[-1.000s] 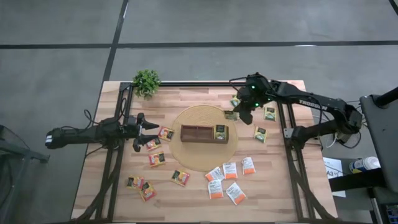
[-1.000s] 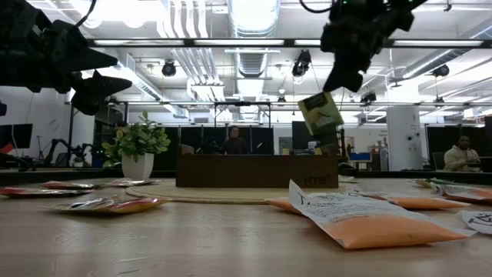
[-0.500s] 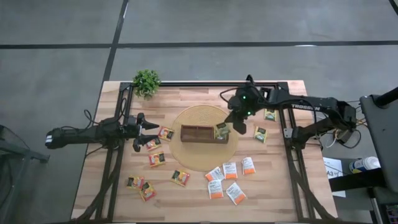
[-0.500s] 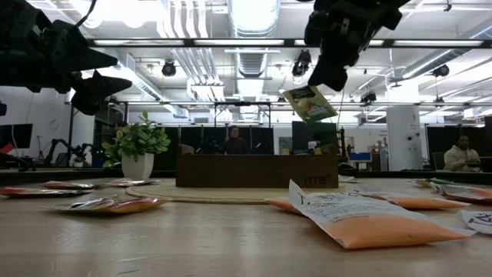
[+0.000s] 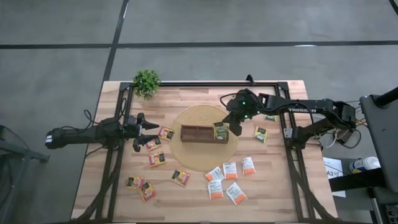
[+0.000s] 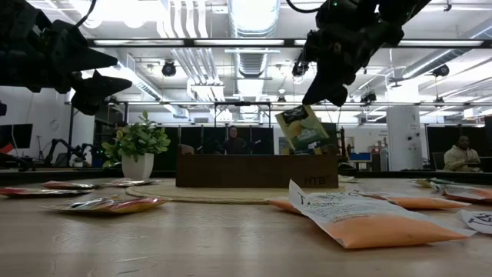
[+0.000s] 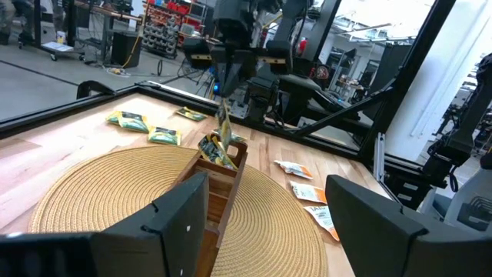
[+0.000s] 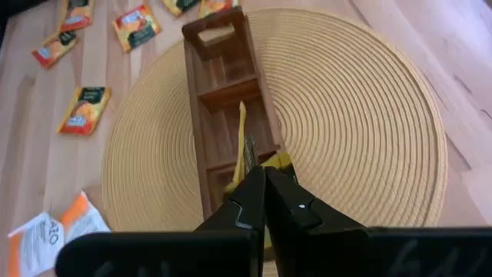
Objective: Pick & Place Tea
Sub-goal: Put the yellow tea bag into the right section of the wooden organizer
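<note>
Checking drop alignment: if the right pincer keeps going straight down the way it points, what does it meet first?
Most likely the wooden box: the right pincer, shut on a green-yellow tea sachet, points down at the end compartment, where another sachet already lies. The height above the box is unclear.

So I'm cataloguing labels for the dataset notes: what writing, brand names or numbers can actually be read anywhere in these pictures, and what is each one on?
"TROSSEN": white letters on the dark right robot arm, high view.
"A3": on the white paper sheet off the table's right edge, high view; its other print is too small.
Small flat square tea sachets: printed, but too small or blurred to read.
Long dark-brown divided wooden box: a faint stamp on its front, unreadable.
</note>
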